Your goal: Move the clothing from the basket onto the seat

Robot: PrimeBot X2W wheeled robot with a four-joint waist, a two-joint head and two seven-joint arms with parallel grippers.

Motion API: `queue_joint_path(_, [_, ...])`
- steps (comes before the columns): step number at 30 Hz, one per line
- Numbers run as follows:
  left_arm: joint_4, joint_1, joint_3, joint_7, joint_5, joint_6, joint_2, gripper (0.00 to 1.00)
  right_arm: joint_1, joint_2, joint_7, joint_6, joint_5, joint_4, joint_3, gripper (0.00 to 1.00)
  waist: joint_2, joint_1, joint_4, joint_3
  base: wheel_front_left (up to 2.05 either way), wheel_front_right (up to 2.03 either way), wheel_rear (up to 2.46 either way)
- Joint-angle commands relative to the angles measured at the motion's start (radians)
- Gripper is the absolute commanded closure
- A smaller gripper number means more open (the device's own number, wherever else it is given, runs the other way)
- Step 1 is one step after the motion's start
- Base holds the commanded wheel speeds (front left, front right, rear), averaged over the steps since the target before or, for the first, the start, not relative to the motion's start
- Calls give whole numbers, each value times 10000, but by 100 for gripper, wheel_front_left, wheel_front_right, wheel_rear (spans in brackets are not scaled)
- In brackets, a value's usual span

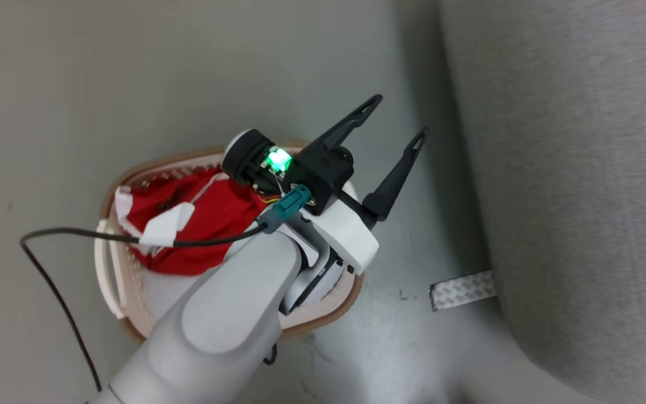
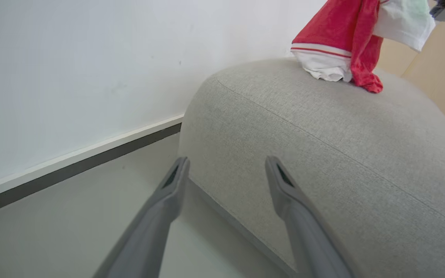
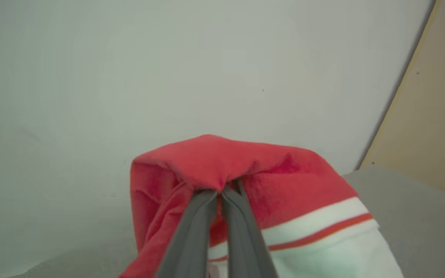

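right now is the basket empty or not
Not empty: a red garment with white trim lies bunched inside the basket.

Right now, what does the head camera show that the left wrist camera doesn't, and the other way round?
Head view: the basket on the floor, red clothing heaped inside it, and a black cable. Left wrist view: a red and white garment dangling, its lower end at the top of the sofa, plus a white wall with a dark skirting strip. Both: the grey sofa and the left jaws, spread open and holding nothing.
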State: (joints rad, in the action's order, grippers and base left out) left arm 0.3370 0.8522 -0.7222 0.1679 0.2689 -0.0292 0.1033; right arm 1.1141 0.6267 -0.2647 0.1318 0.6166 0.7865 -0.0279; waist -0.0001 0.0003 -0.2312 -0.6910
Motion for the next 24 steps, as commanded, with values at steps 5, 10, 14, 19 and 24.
queue_joint_path(5, [382,174,131,296,-15,133,97,0,-53,-885,4,-21,-531,1061,-553,78,1,-3,632,-858,0,0,0])
queue_joint_path(10, [674,-104,393,579,188,282,338,0,-1090,-1780,3,-21,-713,138,-843,0,1,-3,395,-618,0,0,0])
queue_joint_path(14, [776,-359,652,697,357,412,601,0,-2174,-2369,6,-21,-462,-1210,-929,0,1,-3,188,-325,0,0,0])
queue_joint_path(19, [704,-1075,1182,886,648,719,925,0,-3943,-2980,5,-21,-1324,-3272,-982,0,1,-3,-57,521,0,0,0])
queue_joint_path(24, [579,-2094,1788,960,1012,986,1085,0,-5406,-3497,5,-21,-2438,-4713,-1057,0,1,-3,-55,1878,0,0,0])
